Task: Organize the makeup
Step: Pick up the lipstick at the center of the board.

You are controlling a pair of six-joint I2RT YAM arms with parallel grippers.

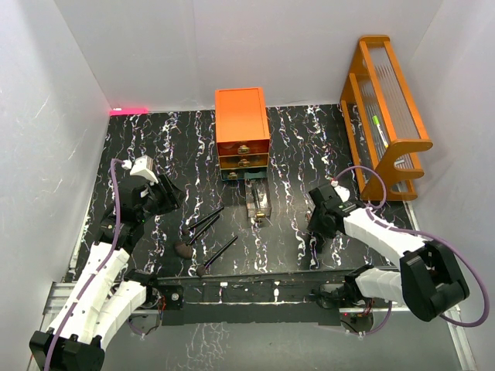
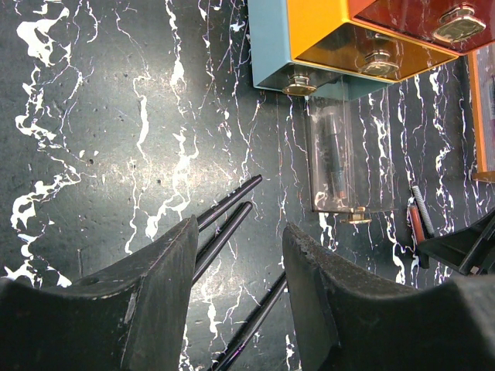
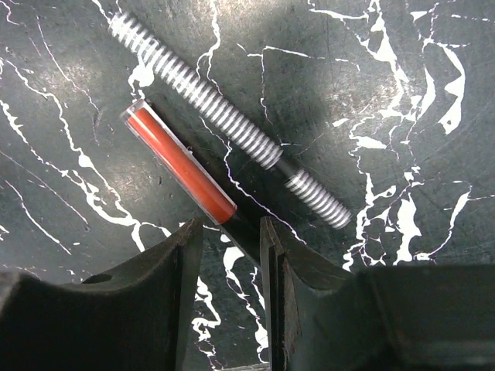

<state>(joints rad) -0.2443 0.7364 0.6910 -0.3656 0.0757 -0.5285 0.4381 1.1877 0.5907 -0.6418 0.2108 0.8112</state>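
Observation:
Three long black brushes (image 1: 206, 223) with brown heads lie on the black marble table left of centre. My left gripper (image 1: 172, 199) is open and empty; in its wrist view the jaws (image 2: 238, 232) stand wide above the brush handles (image 2: 225, 216). My right gripper (image 1: 315, 224) is low over the table. In its wrist view the gripper (image 3: 230, 228) is open, and the dark end of a red tube (image 3: 179, 164) lies between the jaws against the right finger. A silver ribbed tube (image 3: 216, 116) lies beside it.
The orange drawer chest (image 1: 242, 124) stands at the back centre, with a clear drawer (image 1: 257, 199) pulled out in front; a dark tube (image 2: 332, 158) lies in it. The orange wooden rack (image 1: 384, 116) stands at the back right. White walls enclose the table.

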